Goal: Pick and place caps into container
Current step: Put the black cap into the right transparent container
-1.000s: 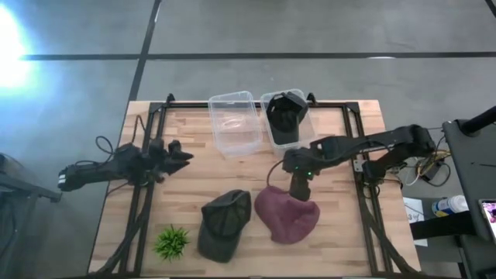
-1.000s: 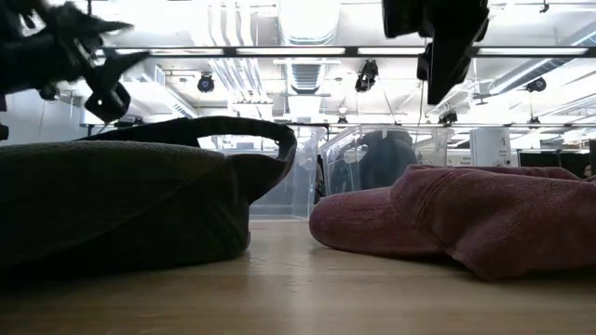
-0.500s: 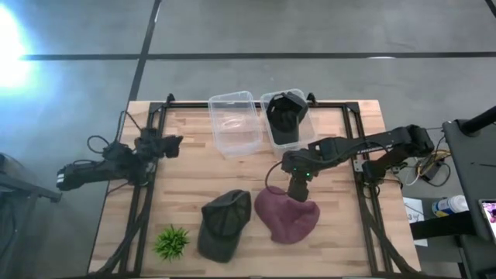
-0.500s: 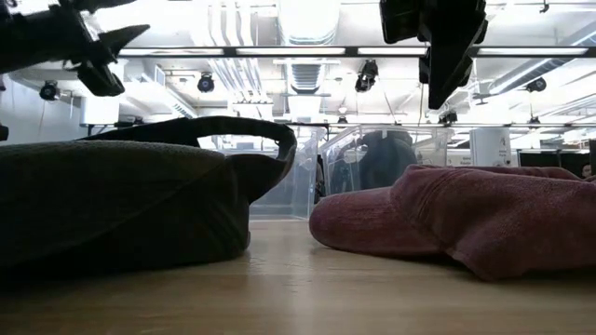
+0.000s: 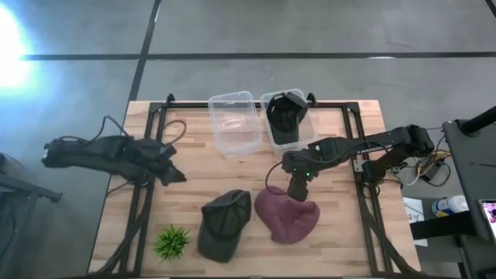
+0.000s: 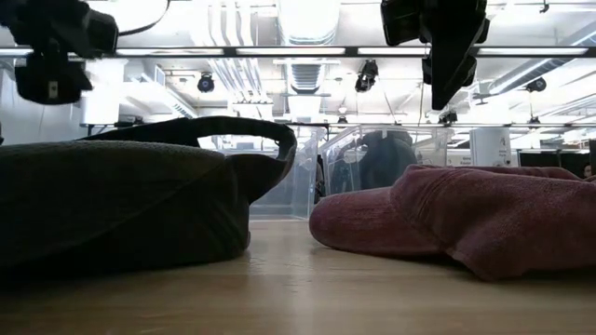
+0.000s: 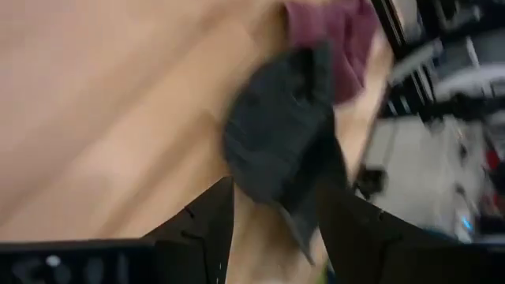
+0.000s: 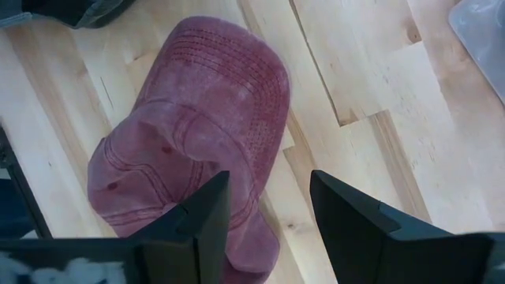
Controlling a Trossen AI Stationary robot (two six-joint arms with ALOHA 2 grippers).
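A maroon cap (image 5: 288, 215) lies on the table at the near right, also seen in the right wrist view (image 8: 197, 134) and the low view (image 6: 466, 219). A dark cap (image 5: 225, 225) lies to its left on its underside, also in the left wrist view (image 7: 276, 142). A second dark cap (image 5: 285, 116) sits inside the right clear container (image 5: 273, 99). My right gripper (image 5: 294, 188) hangs open above the maroon cap's far end, fingers pointing down (image 8: 270, 185). My left gripper (image 5: 177, 175) is open and empty (image 7: 276, 237), left of and beyond the dark cap.
An empty clear container (image 5: 235, 122) stands at the far middle beside the one with the cap. A small green plant (image 5: 171, 242) stands near the front left corner. Black frame rails (image 5: 143, 194) run along both table sides. Bare wood lies between the containers and the caps.
My left gripper has swung from pointing toward the table's right to slanting toward the near edge and the dark cap, moving nearer and turning as it went. The caps have stayed where they were.
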